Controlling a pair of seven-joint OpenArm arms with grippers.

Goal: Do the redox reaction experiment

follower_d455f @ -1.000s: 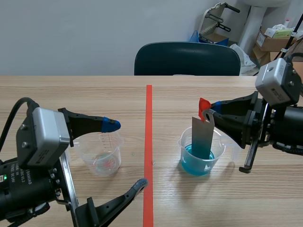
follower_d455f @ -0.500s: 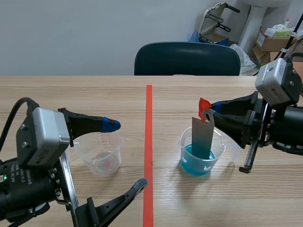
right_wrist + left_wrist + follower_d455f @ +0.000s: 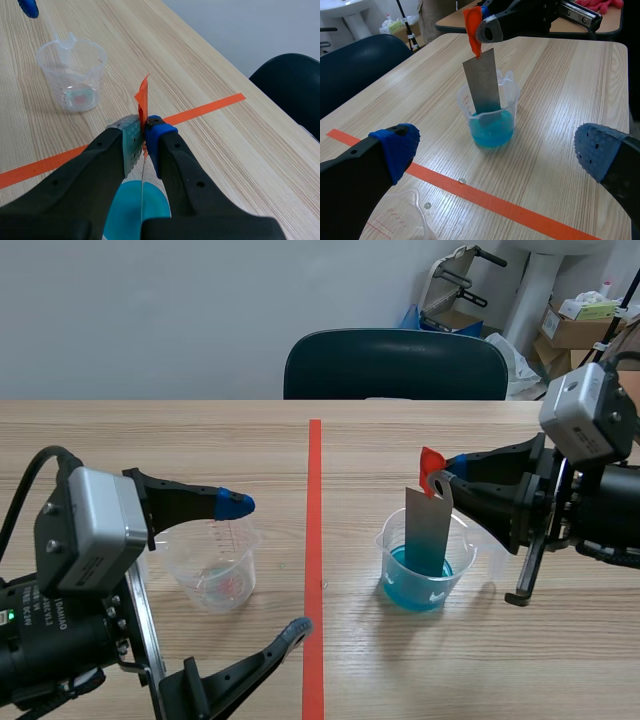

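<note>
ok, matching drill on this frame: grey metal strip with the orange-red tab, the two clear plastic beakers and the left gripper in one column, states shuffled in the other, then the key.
Things
1. grey metal strip with the orange-red tab
2. right-hand clear plastic beaker
3. left-hand clear plastic beaker
4. left gripper

States
a. holds blue liquid
b. open, holding nothing
c. clamped at its top in the right gripper, lower end standing in the liquid
d. almost empty, faint reddish trace at the bottom

Pairs: 1-c, 2-a, 3-d, 4-b
</note>
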